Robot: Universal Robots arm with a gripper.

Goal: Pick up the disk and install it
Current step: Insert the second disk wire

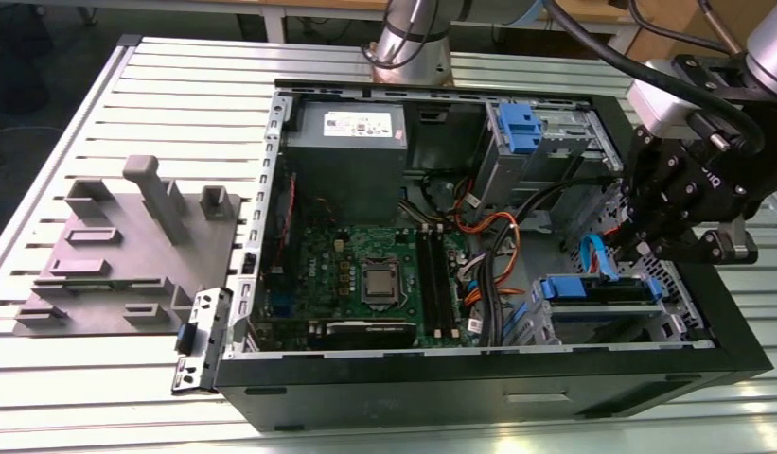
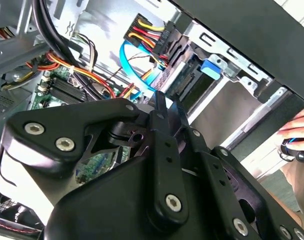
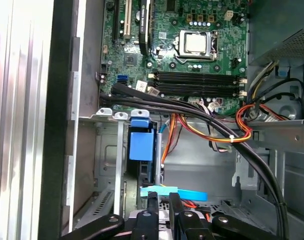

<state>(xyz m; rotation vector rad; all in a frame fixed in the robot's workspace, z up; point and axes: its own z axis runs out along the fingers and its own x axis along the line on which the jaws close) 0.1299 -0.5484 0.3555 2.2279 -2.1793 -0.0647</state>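
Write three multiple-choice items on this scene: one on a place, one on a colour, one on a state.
1. Where is the grey fixture?
A. Inside the computer case
B. On the table, at the exterior view's left of the case
C. On top of the case

2. What colour is the flat cable beside the gripper?
A. Blue
B. Green
C. White

3. The case is:
A. Closed
B. Standing upright
C. Lying open

Key: B, it stands on the slats outside the case; A, the cable loops light blue; C, the motherboard is exposed.
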